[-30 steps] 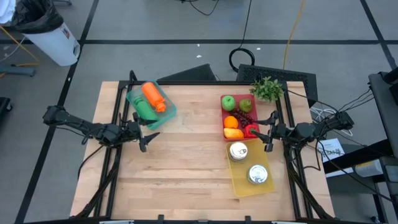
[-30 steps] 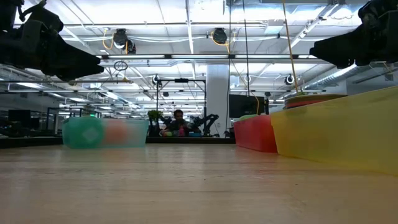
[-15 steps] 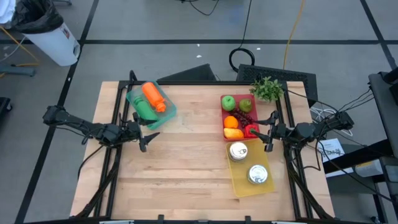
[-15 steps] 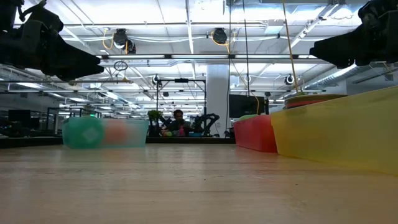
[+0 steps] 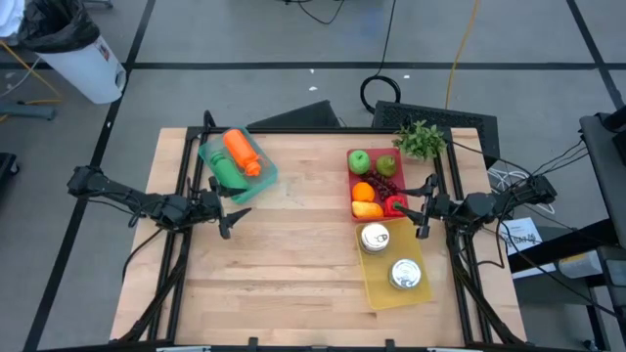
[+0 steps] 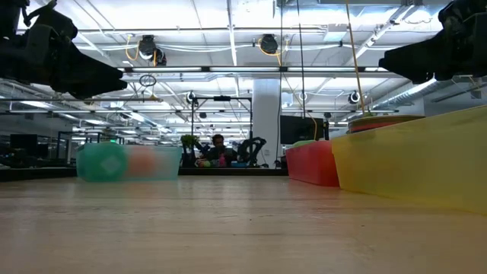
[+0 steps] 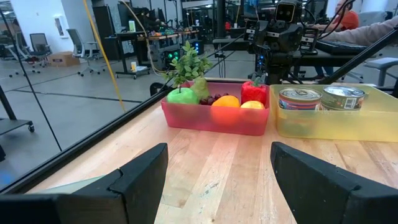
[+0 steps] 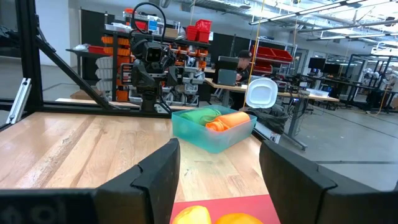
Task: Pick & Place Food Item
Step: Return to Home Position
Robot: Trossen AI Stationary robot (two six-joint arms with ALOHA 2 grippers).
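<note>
A red bin (image 5: 374, 182) at the table's right holds a green apple, a green pear, dark grapes, an orange, a yellow fruit and a red pepper; it also shows in the left wrist view (image 7: 214, 112). A teal bin (image 5: 238, 161) at the far left holds an orange bottle and a green bottle, also seen in the right wrist view (image 8: 214, 127). My left gripper (image 5: 235, 217) hovers open near the teal bin, holding nothing. My right gripper (image 5: 421, 207) hovers open just right of the red bin, also holding nothing.
A yellow bin (image 5: 393, 262) with two tins stands on the near side of the red bin. A leafy green plant (image 5: 421, 139) sits at the far right corner. Bare wood (image 5: 293, 254) lies between the two arms. Black frame rails run along the table's sides.
</note>
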